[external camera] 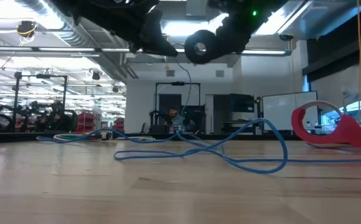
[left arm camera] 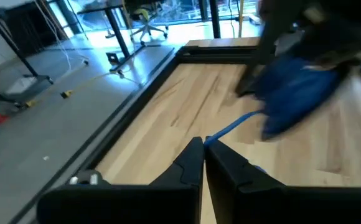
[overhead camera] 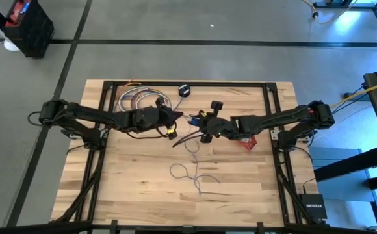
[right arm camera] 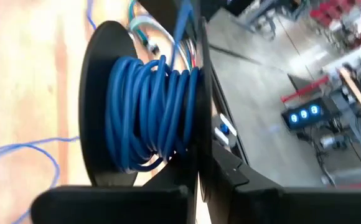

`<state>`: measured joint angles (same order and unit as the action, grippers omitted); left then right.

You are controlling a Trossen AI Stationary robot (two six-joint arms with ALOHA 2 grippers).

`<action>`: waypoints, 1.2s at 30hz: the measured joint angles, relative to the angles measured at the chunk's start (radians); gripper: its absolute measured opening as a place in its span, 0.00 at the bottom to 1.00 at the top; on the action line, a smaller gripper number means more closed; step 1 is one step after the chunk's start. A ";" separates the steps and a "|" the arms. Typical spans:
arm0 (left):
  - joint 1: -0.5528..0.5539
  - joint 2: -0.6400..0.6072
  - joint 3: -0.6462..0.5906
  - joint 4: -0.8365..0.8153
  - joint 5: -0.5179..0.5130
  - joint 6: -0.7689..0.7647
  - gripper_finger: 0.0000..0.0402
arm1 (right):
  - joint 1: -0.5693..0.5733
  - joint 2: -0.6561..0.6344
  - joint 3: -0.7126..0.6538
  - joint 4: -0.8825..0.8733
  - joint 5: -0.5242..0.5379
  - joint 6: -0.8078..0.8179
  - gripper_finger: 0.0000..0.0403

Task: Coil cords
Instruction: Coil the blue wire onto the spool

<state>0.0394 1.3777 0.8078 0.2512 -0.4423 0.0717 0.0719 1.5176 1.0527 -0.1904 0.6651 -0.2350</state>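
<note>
- Basically a light butcher-block table [overhead camera: 143,195] in a black frame, on a grey concrete floor [overhead camera: 175,58] with dark tape lines.
- Left gripper [overhead camera: 175,119] sits mid-table, raised above the wood; its fingers [left arm camera: 190,165] are clenched on the thin blue cord [overhead camera: 192,170], which comes out of the tips in the left wrist view.
- Right gripper [overhead camera: 205,123] is just beside the left one, also raised; it is closed on a black spool [right arm camera: 143,106] wound with many turns of the blue cord.
- In the low view the spool [external camera: 198,45] hangs high above the board, round face toward the camera.
- Loose cord lies in open loops on the near half of the table, and runs up to the grippers.
- Red-and-white bundle [overhead camera: 246,141] lies on the wood under the right arm; in the low view it reads as a red curved shape [external camera: 330,127], detail too soft to sort out.
- Coils of mixed-colour cable [overhead camera: 140,99] lie at the far left of the table; a small black item [overhead camera: 184,91] sits at the far edge.
- Room beyond: open lab with ceiling ducts, strip lights, racks, a whiteboard [external camera: 286,112], and a seated person [external camera: 174,118] far off.
- Black box with a red top [overhead camera: 27,23] on the floor far left; a black network box [overhead camera: 312,207] beside the table on the right.
</note>
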 joint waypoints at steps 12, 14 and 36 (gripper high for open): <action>-0.071 0.004 0.000 0.097 -0.002 -0.013 0.02 | -0.101 0.074 0.000 0.126 -0.061 0.077 0.05; -0.070 0.006 0.000 0.121 0.002 -0.013 0.01 | -0.101 0.091 0.000 0.178 -0.079 0.071 0.05; -0.071 0.088 0.001 0.208 0.151 -0.019 0.01 | -0.106 0.118 -0.002 0.437 -0.189 0.063 0.05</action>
<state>-0.0314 1.4659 0.8085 0.4592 -0.2916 0.0525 -0.0338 1.6355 1.0512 0.2463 0.4764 -0.1719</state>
